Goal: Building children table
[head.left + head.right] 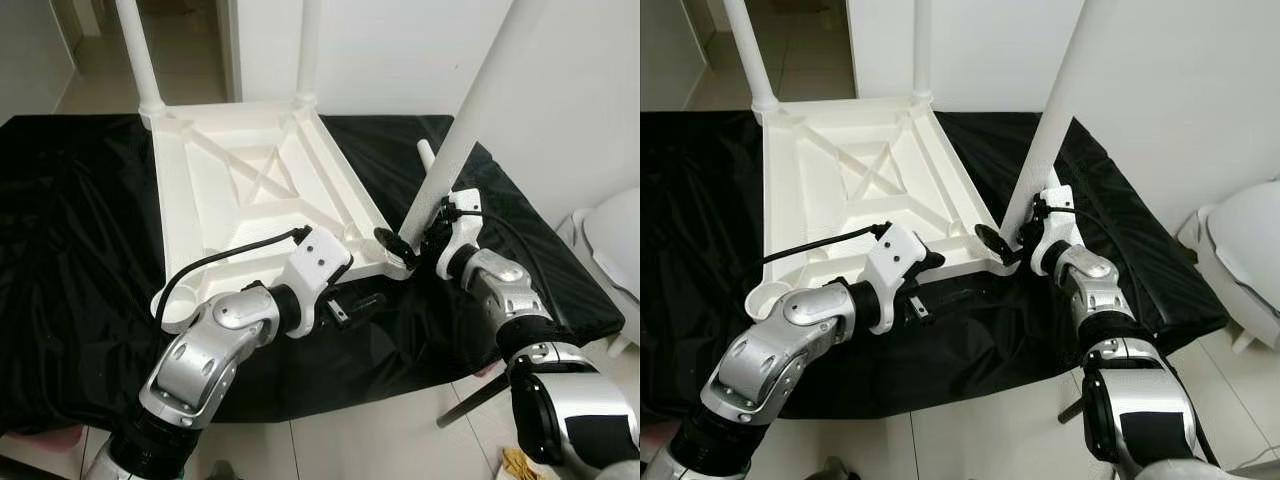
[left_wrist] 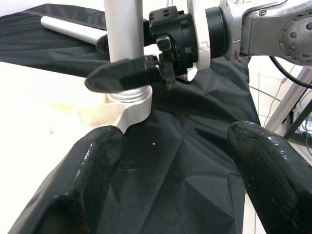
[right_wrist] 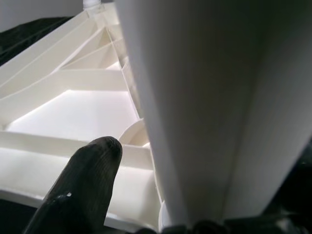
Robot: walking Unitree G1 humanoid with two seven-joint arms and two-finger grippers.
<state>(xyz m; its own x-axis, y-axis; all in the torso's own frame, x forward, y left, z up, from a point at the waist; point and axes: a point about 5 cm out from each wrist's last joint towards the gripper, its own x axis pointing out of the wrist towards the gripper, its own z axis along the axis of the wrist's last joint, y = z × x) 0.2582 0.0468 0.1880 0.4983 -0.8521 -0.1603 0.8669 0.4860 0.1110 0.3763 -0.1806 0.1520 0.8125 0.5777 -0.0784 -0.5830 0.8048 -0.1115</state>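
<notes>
A white table top point(image 1: 250, 180) lies upside down on a black cloth point(image 1: 70, 250). Two white legs stand in its far corners point(image 1: 140, 55). My right gripper point(image 1: 410, 240) is open around a third leg point(image 1: 470, 120), which leans slightly and stands with its foot in the near right corner socket point(image 2: 129, 105). In the right wrist view one finger point(image 3: 83, 190) lies beside that leg point(image 3: 195, 97). My left gripper point(image 1: 355, 305) hovers open over the cloth just in front of the top's near edge, its fingers point(image 2: 73, 185) wide apart. A spare leg point(image 1: 428, 152) lies on the cloth behind.
The near left corner socket point(image 1: 172, 310) stands empty. A white rounded object point(image 1: 615, 240) sits on the floor to the right. A thin metal rod point(image 1: 475, 400) slants across the tiles by my right arm. The cloth's front edge drops to the tiled floor.
</notes>
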